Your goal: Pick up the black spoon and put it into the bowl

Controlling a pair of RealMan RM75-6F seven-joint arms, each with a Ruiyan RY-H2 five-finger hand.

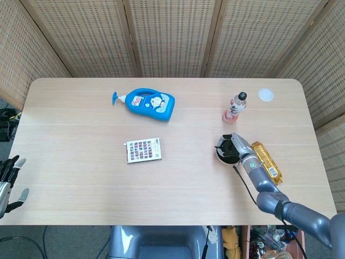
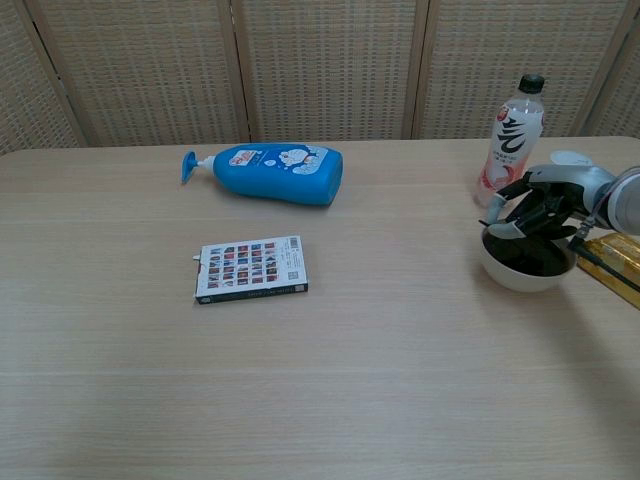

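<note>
Right hand [image 2: 548,205] hovering over the white bowl [image 2: 524,263], fingers [image 2: 512,222] curled down into the dark interior; impossible to tell whether clasping anything. Black spoon not clearly distinguishable against that dark inside, possibly there or under the fingers. Left hand [image 1: 9,181] off the counter's [image 1: 81,178] edge, fingers apart, holding nothing. Risks, as a judgement: tipping or dragging the bowl on withdrawal if fingers catch the rim; knocking the upright pink bottle [image 2: 511,138] near behind; nudging the yellow packet [image 2: 615,262] just beside the bowl.
</note>
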